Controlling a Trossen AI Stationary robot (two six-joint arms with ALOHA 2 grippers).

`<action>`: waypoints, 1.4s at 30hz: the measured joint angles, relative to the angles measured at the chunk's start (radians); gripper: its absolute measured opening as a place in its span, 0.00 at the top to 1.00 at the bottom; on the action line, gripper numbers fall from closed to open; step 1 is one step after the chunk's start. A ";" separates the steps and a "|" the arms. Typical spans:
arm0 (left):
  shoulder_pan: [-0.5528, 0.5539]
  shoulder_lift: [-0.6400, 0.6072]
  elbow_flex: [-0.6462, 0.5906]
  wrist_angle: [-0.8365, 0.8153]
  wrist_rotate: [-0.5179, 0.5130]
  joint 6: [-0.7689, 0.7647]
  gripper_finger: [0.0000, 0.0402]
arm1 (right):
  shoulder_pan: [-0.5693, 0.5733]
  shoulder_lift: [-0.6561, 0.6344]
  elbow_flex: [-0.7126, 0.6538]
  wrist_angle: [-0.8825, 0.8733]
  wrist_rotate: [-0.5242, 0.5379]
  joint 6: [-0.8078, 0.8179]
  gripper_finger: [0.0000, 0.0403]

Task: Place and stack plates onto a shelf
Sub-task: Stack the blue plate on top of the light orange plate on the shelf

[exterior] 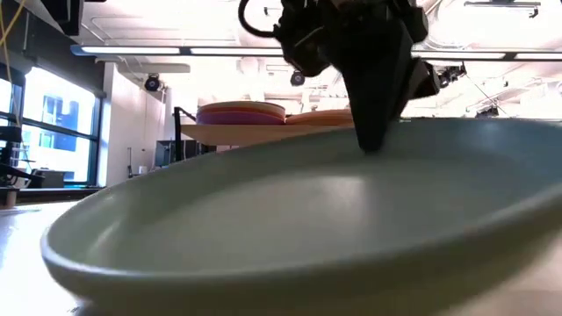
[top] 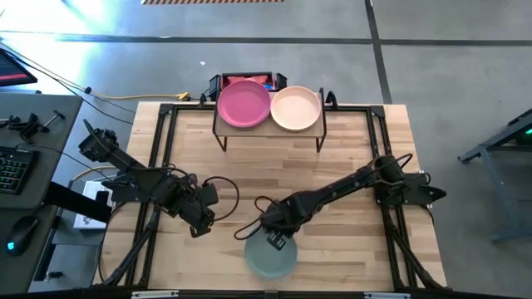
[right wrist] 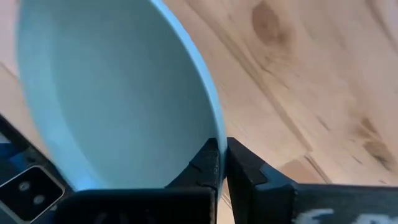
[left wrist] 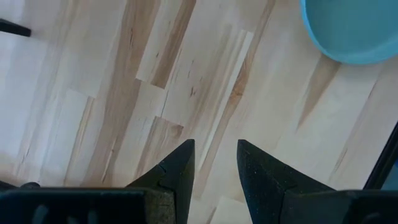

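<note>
Right gripper (top: 278, 239) clenched on far rim of teal plate (top: 270, 256) at table's near edge, pickup step, next needing lift toward far shelf (top: 270, 129); left gripper (top: 199, 223) released, idle.

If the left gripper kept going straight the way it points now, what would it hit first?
Probably bare table. The left gripper is open, empty, and aimed down at the wood. The teal plate lies off to one side of that line, so it would likely be missed, though depth is hard to judge.
</note>
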 joint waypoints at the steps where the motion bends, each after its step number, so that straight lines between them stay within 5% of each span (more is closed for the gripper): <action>1: 0.000 0.000 0.000 0.000 0.000 0.000 0.72 | -0.005 -0.009 0.000 -0.006 0.000 -0.006 1.00; 23: 0.007 0.000 0.000 0.000 -0.110 0.006 0.72 | -0.218 -0.266 0.000 -0.149 -0.046 -0.177 1.00; 42: 0.243 0.000 0.000 0.017 -0.179 0.217 0.72 | -0.711 -0.483 0.000 -0.248 -0.068 -0.452 1.00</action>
